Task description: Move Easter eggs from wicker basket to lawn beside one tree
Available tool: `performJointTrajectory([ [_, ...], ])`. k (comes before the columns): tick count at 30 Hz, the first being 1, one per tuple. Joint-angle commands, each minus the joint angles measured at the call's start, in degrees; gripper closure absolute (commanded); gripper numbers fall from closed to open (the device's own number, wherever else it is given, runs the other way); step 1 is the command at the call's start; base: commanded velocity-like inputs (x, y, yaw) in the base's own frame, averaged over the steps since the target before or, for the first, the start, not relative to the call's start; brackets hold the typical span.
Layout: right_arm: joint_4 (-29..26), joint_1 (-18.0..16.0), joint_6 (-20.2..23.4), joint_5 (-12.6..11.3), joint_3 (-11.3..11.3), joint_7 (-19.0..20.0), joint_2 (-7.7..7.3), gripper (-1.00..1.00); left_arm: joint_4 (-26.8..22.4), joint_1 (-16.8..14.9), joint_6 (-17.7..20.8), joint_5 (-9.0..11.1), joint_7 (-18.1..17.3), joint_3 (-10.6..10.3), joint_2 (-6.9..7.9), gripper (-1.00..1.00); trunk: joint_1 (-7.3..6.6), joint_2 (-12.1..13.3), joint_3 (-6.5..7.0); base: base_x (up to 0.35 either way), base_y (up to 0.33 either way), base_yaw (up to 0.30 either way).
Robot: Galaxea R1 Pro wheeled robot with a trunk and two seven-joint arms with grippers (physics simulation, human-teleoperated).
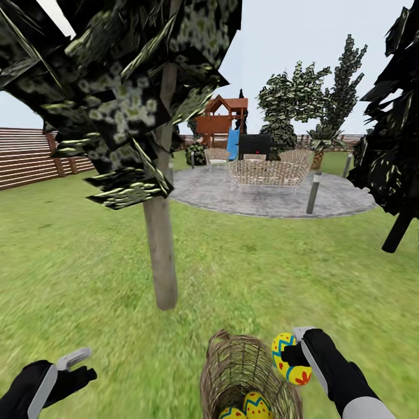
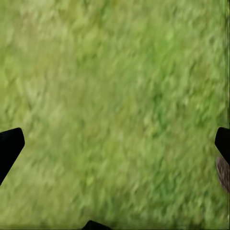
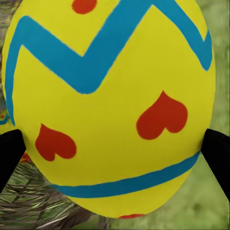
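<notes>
From the head view, my right hand [image 1: 295, 356] grips one egg [image 1: 289, 357] beside the wicker basket [image 1: 233, 366]; two eggs [image 1: 249, 407] remain inside. Next I'd carry it to the tree [image 1: 161, 256]. Left wrist: my left hand [image 2: 115, 158] gapes wide over lawn [image 2: 110, 96]. Right wrist: the yellow egg [image 3: 110, 105] shows blue zigzags and red hearts.

Head view: bright, even daylight, pale washed-out sky [image 1: 279, 35]; no cast shadows visible on lawn [image 1: 244, 262]. Grass texture sharp mid-distance, smeared into streaks near lower edge. Tree [image 1: 160, 244] crown dark, blocky, low-detail. Left wrist view: grass [image 2: 115, 105] soft, blurred throughout. Right wrist view: Easter egg [image 3: 110, 105] crisp, flatly lit, no glare; wicker basket [image 3: 28, 201] behind blurred, grass out of focus.
</notes>
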Motion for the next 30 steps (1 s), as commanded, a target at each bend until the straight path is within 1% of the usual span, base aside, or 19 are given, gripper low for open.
performJointTrajectory([
  [1,-0.04,-0.05,0.22,0.05,0.21,0.14,-0.07,1.0,-0.09,-0.03,0.35,0.1,-0.02,0.13,-0.03,-1.0,-0.01,-0.03,-0.06,-0.032,-0.317,0.0],
  [13,-0.04,-0.05,0.16,0.05,0.23,0.13,-0.07,1.0,-0.08,-0.03,0.35,0.1,-0.02,0.2,0.04,-1.0,-0.01,-0.03,-0.06,-0.232,-0.223,0.0],
  [17,-0.04,-0.04,0.21,0.05,0.23,0.1,-0.07,1.0,-0.07,-0.03,0.35,0.1,-0.02,0.15,-0.04,-1.0,-0.01,-0.03,-0.06,-0.008,-0.318,0.0],
  [24,-0.04,-0.03,0.2,0.13,0.31,0.08,-0.06,1.0,0.0,-0.03,0.35,0.04,-0.02,0.13,-0.05,-1.0,-0.01,-0.03,-0.06,0.096,-0.324,0.001],
  [26,-0.03,-0.04,0.11,0.14,0.31,0.06,0.01,1.0,0.0,-0.03,0.35,0.03,-0.02,0.13,-0.05,-1.0,-0.01,-0.03,-0.06,0.11,-0.324,0.133],
  [30,0.62,-0.04,0.05,0.14,0.55,0.05,0.02,1.0,-0.08,-0.03,0.35,0.01,0.04,0.15,-0.01,-1.0,-0.01,-0.03,-0.06,0.11,-0.324,0.275],
])
